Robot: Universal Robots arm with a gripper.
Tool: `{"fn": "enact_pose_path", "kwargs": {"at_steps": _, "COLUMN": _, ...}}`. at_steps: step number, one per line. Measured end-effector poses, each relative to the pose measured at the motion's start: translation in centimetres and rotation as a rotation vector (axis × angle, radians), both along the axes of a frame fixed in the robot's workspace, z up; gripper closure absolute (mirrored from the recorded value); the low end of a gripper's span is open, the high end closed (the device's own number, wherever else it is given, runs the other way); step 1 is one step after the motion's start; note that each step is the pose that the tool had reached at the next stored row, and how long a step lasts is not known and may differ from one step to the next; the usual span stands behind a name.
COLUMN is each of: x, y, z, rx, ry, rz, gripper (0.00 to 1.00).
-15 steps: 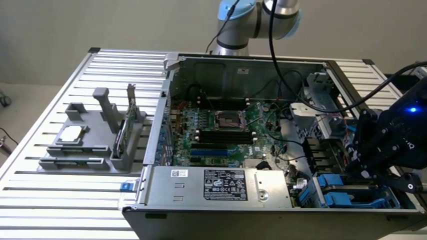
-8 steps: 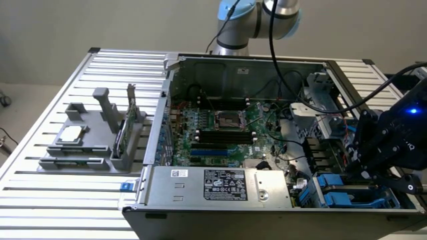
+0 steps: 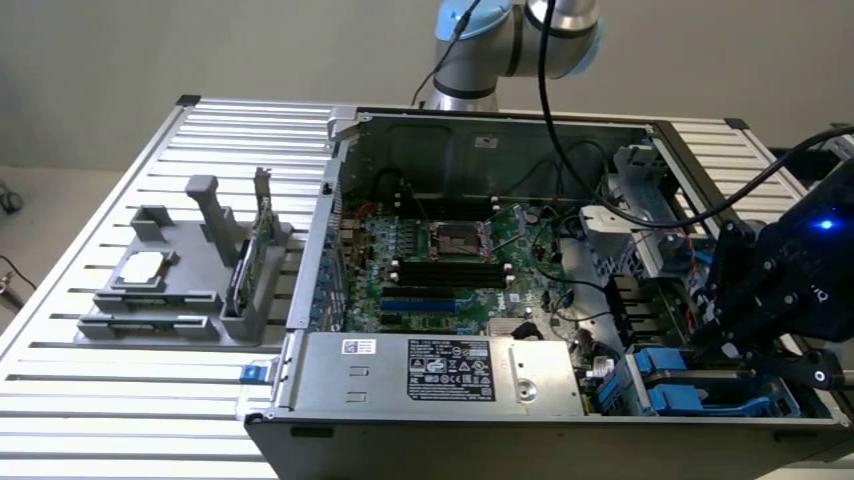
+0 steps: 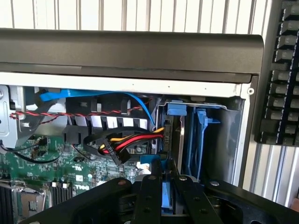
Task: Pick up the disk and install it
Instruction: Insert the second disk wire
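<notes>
The disk [image 4: 174, 110] stands on edge in the drive bay at the corner of the open computer case [image 4: 131, 51]. I see its bright blue carrier at the far end and again between the fingers. My gripper [image 4: 164, 164] is shut on the carrier's near edge, with the black fingers [image 4: 148, 191] close together on either side of it. In the exterior view my gripper [image 3: 721, 345] hangs over the bay at the case's right front corner, where blue carrier plastic [image 3: 671, 385] shows beneath it.
A second blue carrier [image 4: 204, 122] sits beside the disk. Red, yellow and black cables [image 4: 133, 142] run close to the bay. The motherboard [image 3: 441, 250] and the power supply [image 3: 454, 370] take up the case. A grey fixture [image 3: 174, 300] holds a silver chip [image 3: 144, 268] and a green card [image 3: 247, 265].
</notes>
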State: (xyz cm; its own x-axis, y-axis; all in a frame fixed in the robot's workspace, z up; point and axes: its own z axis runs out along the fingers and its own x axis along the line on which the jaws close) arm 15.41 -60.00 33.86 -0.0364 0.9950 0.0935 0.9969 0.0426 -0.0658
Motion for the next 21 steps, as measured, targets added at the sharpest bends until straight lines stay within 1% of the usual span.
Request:
{"fn": "enact_pose_path", "kwargs": {"at_steps": 4, "x": 0.01, "y": -0.03, "z": -0.08, "rx": 0.0031, "ry": -0.0008, "rz": 0.000, "gripper": 0.84}}
{"fn": "enact_pose_path", "kwargs": {"at_steps": 10, "x": 0.03, "y": -0.16, "z": -0.24, "rx": 0.0099, "ry": -0.0008, "rz": 0.000, "gripper": 0.84}}
{"fn": "enact_pose_path", "kwargs": {"at_steps": 16, "x": 0.05, "y": -0.53, "z": -0.34, "rx": 0.0180, "ry": -0.0008, "rz": 0.000, "gripper": 0.84}}
{"fn": "enact_pose_path", "kwargs": {"at_steps": 21, "x": 0.05, "y": -0.62, "z": -0.37, "rx": 0.0190, "ry": -0.0009, "rz": 0.000, "gripper": 0.84}}
